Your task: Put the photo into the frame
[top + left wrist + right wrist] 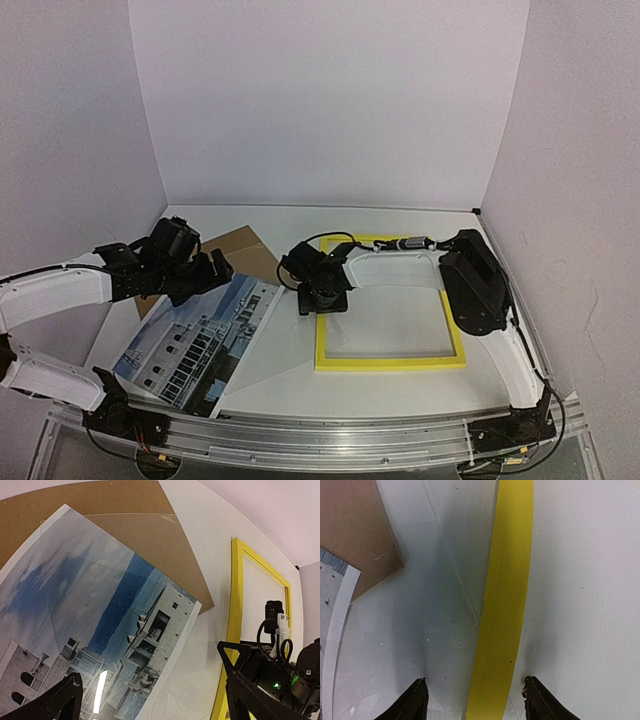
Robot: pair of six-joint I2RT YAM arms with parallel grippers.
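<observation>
Left gripper [207, 272]: released, its fingers spread wide with nothing between them. It hangs over the far end of the photo, where the print overlaps the brown board. It does not touch the paper.
Right gripper [474, 690]: closing. It is at the frame's left rail, near the middle of that rail, one finger on each side of the yellow strip. I cannot tell whether the fingertips [418, 696] touch the table.
Right arm: reaches from the right side across the far end of the frame to its left rail.
Photo [195, 340]: lies flat on the left part of the table, outside the frame, turned at an angle. Its near end is close to the table's near left edge. The left wrist view shows blue sky and a white building with rows of windows.
Frame [388, 361]: a bright yellow rectangle lying flat on the right half of the table. Only white surface shows inside it. It lies apart from the photo, with a strip of table between them.
Backing board [245, 248]: plain brown, at the far left, its near part under the photo's far end.
Clear sheet [265, 345]: lies over the photo and runs right towards the frame. Only its faint edges show.
Table [300, 220]: white, with pale walls on three sides.
</observation>
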